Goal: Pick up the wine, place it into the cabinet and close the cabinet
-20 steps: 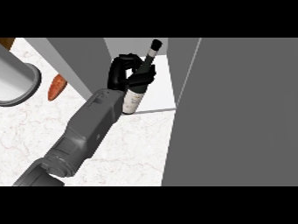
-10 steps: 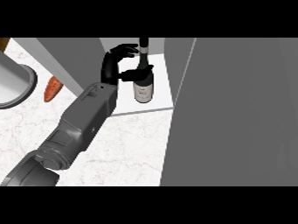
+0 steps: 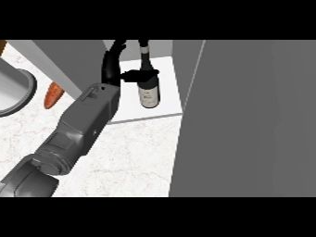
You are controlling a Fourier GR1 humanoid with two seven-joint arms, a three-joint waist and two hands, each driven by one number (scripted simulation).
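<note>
The wine bottle (image 3: 148, 90), dark with a pale label, stands on the white floor of the cabinet (image 3: 170, 69), between its grey side walls. My left hand (image 3: 112, 65) is just to the bottle's left, inside the cabinet opening. Its fingers point straight up and away from the bottle, and only the thumb reaches across to touch the bottle's shoulder. The hand is open. The grey forearm runs down to the lower left corner. My right hand shows nowhere.
The cabinet's open door (image 3: 256, 120) is a big grey panel filling the right side. A grey round pot (image 3: 3, 92) sits at the left edge on the marble counter (image 3: 133, 157), with an orange carrot-like item (image 3: 53, 95) beside it.
The hand carried the bottle further into the cabinet and set it down. Its fingers have uncurled from the bottle and now stand straight beside it.
</note>
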